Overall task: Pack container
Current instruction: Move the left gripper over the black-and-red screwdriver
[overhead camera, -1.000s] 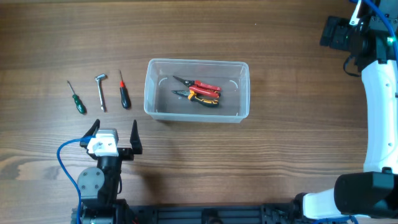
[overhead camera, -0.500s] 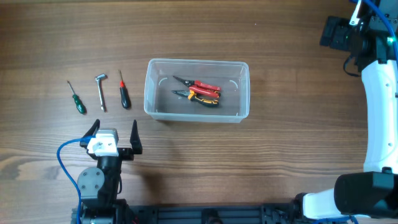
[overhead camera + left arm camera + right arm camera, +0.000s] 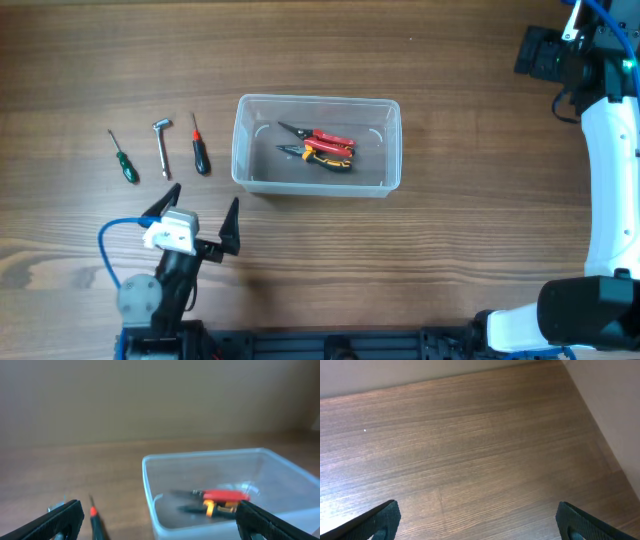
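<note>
Overhead: the left pincer (image 3: 202, 203) has just swung rightward, probably lining up its next pick. The container (image 3: 318, 98) sits mid-scene holding pliers (image 3: 322, 148), with a red screwdriver (image 3: 199, 152) beside it.

Left wrist: pincer wide open, empty, raised and level.

Right wrist: the right pincer (image 3: 477, 522) is wide open and empty above the bare tabletop (image 3: 470, 450).

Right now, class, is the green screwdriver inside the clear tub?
No, the green screwdriver lies on the table, left of the tub.
</note>
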Tool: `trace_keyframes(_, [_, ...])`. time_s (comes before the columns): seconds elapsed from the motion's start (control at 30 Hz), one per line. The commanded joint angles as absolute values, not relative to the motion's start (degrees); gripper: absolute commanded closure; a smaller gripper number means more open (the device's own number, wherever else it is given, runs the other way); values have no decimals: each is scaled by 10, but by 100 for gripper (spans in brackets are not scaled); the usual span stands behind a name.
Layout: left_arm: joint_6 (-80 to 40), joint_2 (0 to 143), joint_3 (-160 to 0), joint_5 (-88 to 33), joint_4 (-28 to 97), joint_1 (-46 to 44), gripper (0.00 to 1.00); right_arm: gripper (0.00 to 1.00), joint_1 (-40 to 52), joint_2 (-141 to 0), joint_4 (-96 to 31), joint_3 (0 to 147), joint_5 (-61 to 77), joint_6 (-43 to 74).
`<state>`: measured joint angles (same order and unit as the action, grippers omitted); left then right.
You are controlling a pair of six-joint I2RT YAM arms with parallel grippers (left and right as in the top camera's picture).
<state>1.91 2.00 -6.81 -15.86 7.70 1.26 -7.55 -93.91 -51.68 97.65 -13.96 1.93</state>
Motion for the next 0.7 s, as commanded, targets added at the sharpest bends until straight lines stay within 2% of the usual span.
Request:
trace_keyframes(0.0, [10,95,-173,-149,89,17,0,0,-75,-943,-517,975,-133,31])
trace_keyframes(0.13, [11,294,-333,-149,177,17,0,0,-75,-943,-517,975,-133,31])
trace_keyframes(0.2, [13,502,-514,-143,316,17,0,0,-75,-943,-517,975,-133,31])
trace_keyframes(0.33, [11,698,-682,-142,415,17,0,0,-75,-943,-517,975,-133,31])
trace_keyframes(0.47, [6,820,-720,-141,418,17,0,0,-75,-943,-517,975,-133,31])
trace_keyframes(0.67, [9,891,-720,-150,479,18,0,0,-75,-943,-517,975,-133,31])
